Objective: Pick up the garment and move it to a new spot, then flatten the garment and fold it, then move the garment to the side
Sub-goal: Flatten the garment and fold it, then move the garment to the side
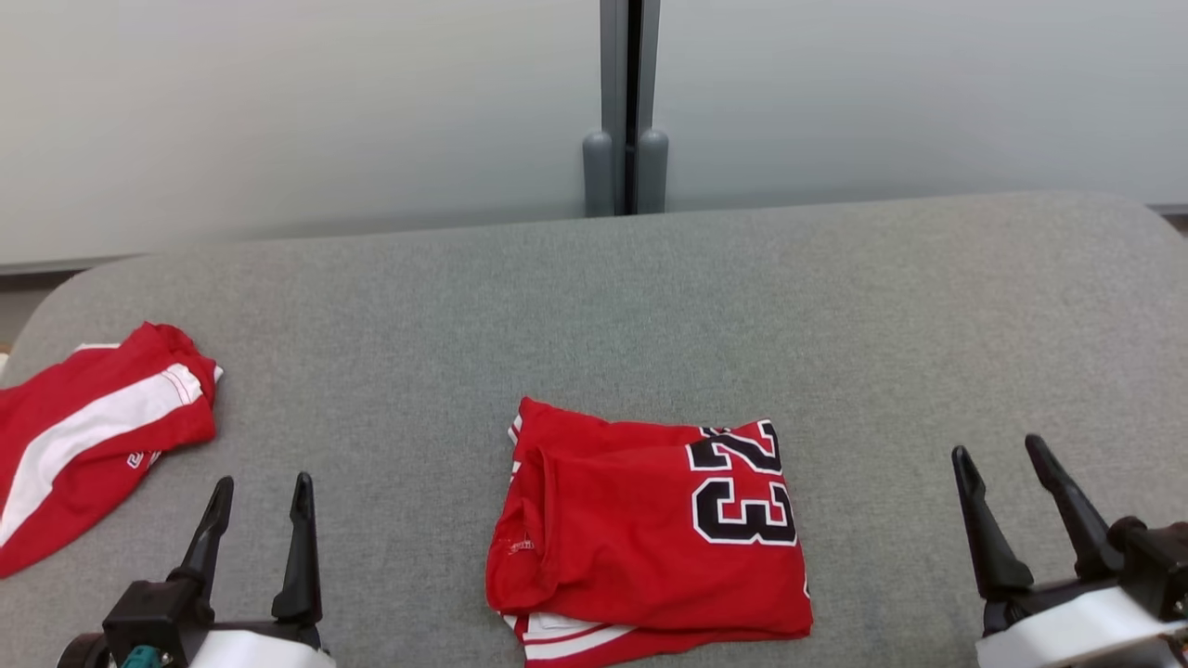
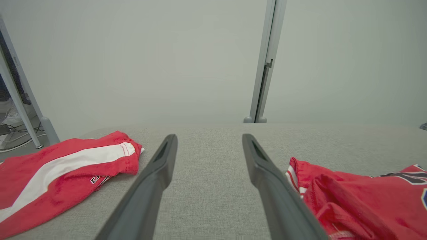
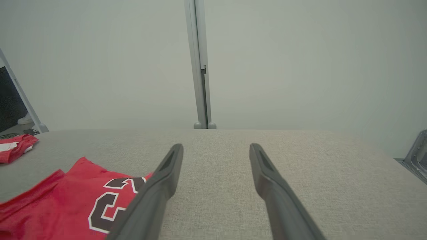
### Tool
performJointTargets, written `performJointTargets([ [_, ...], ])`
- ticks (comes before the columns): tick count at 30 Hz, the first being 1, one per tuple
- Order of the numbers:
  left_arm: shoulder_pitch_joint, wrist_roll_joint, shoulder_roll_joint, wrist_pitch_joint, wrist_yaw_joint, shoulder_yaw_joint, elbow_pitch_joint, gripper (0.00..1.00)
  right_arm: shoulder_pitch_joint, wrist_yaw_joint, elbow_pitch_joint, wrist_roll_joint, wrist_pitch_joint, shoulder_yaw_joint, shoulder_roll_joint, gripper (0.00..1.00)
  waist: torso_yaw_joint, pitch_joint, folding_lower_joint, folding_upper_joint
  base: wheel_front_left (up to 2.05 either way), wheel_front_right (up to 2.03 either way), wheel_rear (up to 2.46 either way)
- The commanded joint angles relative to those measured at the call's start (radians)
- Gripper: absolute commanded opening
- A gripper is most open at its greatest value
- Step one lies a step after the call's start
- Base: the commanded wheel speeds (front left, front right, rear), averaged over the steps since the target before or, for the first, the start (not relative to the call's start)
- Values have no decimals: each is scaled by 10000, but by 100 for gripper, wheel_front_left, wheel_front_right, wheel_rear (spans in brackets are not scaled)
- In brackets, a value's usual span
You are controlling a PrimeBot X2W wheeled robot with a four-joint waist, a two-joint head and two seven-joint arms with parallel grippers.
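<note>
A red garment (image 1: 640, 533) with a black and white "23" lies folded into a rough square near the front middle of the grey table (image 1: 594, 306). It also shows at the lower right of the left wrist view as the garment (image 2: 360, 203) and at the lower left of the right wrist view as the garment (image 3: 66, 200). My left gripper (image 1: 262, 496) stands open to the garment's left, apart from it, nothing between its fingers (image 2: 156, 176). My right gripper (image 1: 1002, 464) stands open to its right, also empty, its fingers (image 3: 267, 176) over bare cloth.
A second red garment with a white stripe (image 1: 88, 431) lies bunched at the table's left edge, also seen as the striped garment (image 2: 63, 170). A grey post (image 1: 626, 107) and a pale wall stand behind the table. A metal stand leg (image 2: 20, 103) is off the left side.
</note>
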Motion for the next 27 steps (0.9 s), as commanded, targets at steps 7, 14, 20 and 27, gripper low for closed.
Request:
performJointTargets([
  [7,512,24,229,293,187,27,-360,100,623,-4,-309,-153,420,-142,82,100,-35,-542,0,0,0,0,0],
  [14,682,-49,253,451,296,15,-542,100,773,-4,-487,-187,568,-223,114,100,-49,-647,0,0,0,0,0],
  [20,664,-86,241,572,376,-24,-628,100,733,-4,-507,-143,620,-264,121,100,-39,-656,0,0,0,0,0],
  [27,627,-100,262,624,445,-95,-627,100,690,-4,-560,-160,646,-251,146,100,6,-692,0,0,0,0,0],
])
